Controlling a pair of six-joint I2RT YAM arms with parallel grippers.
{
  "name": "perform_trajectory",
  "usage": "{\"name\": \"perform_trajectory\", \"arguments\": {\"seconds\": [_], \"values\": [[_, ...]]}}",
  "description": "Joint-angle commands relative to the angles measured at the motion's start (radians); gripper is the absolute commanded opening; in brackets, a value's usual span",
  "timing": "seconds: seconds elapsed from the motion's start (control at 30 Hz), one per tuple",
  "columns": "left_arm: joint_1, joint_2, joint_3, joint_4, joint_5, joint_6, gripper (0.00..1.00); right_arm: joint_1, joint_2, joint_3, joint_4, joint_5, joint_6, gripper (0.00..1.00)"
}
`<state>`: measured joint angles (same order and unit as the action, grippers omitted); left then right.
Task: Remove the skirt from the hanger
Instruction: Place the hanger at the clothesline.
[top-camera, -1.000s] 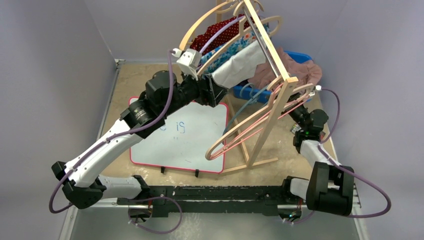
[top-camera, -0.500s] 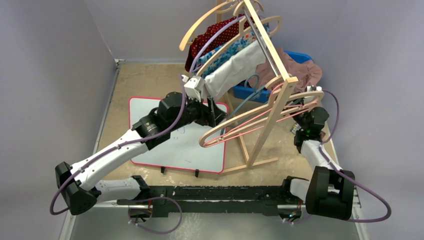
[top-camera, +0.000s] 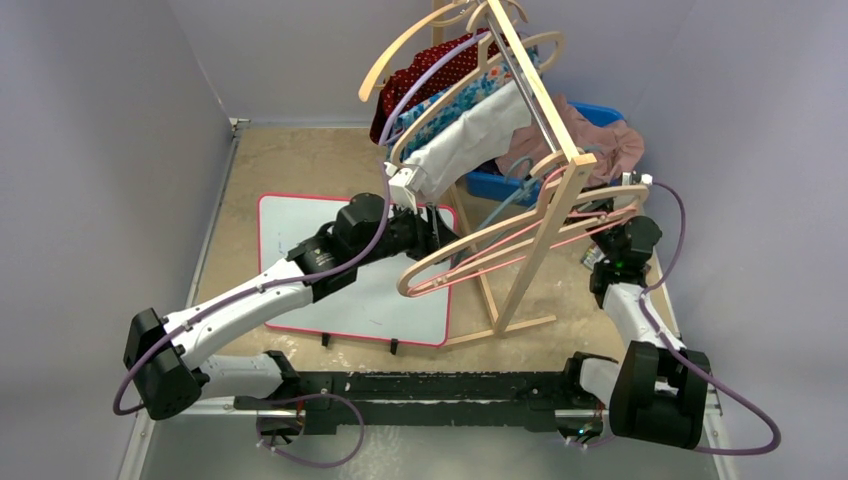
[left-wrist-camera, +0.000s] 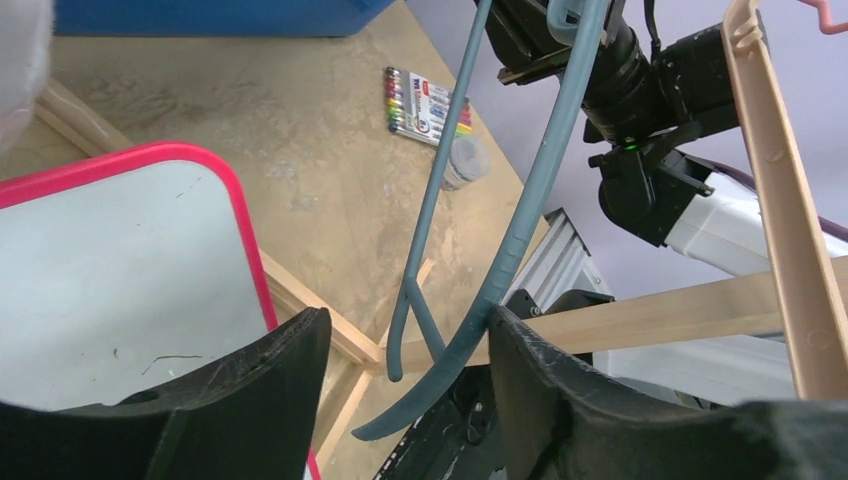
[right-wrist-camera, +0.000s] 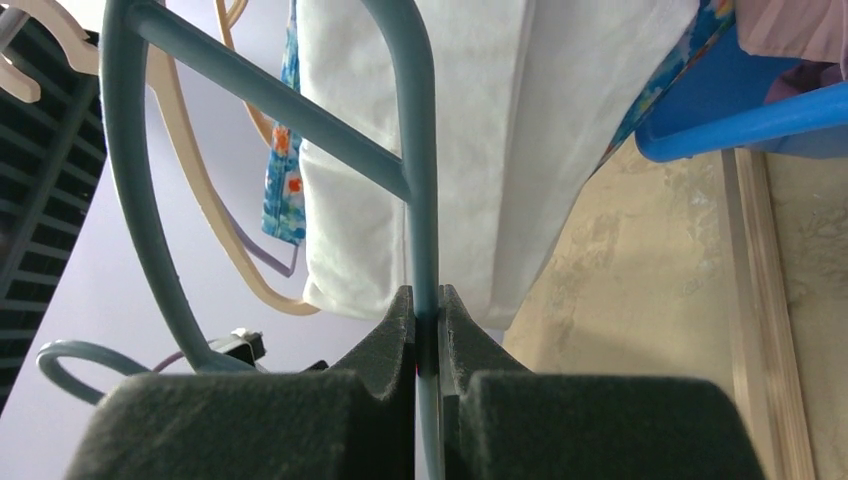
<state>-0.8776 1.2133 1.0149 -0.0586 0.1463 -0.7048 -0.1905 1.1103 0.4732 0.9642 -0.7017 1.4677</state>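
The right gripper (right-wrist-camera: 427, 300) pinches a thin grey-blue plastic hanger (right-wrist-camera: 421, 150). The hanger's bare end sits between the left gripper (left-wrist-camera: 405, 335), whose fingers are wide apart. A white cloth (right-wrist-camera: 480, 120) hangs just past the right gripper.

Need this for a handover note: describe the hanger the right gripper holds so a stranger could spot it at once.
Find the wooden rack. Near its front post hang bare hangers; the slate-blue hanger is pinched in the right gripper. Its cool colour sets it apart from the beige hanger beside it.
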Motion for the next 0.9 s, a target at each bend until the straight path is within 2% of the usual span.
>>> {"name": "perform_trajectory", "arguments": {"seconds": [0.0,0.17,0.27,0.5,0.67,0.7,0.77,0.87], "values": [[-0.012,0.008,0.006,0.073,0.029,-0.014,0.62,0.005,-0.045,0.026,0.034,0.023,0.055,0.00],[-0.018,-0.044,-0.028,0.073,0.010,-0.005,0.71,0.005,-0.044,0.028,0.023,0.020,0.051,0.00],[-0.018,-0.054,-0.041,0.077,-0.001,0.001,0.72,0.004,-0.044,0.030,0.029,0.021,0.055,0.00],[-0.018,0.027,0.048,0.050,-0.009,0.047,0.46,0.005,-0.073,0.044,-0.012,0.030,0.045,0.00],[-0.018,0.060,0.102,0.023,-0.020,0.081,0.39,0.006,-0.095,0.046,-0.043,0.034,0.028,0.00],[-0.018,0.066,0.108,0.021,-0.021,0.081,0.35,0.006,-0.097,0.043,-0.044,0.036,0.028,0.00],[-0.018,0.078,0.127,0.009,-0.019,0.086,0.21,0.006,-0.107,0.038,-0.042,0.036,0.027,0.00],[-0.018,0.073,0.162,-0.031,-0.032,0.110,0.08,0.006,-0.120,0.036,-0.037,0.029,-0.006,0.00]]}}
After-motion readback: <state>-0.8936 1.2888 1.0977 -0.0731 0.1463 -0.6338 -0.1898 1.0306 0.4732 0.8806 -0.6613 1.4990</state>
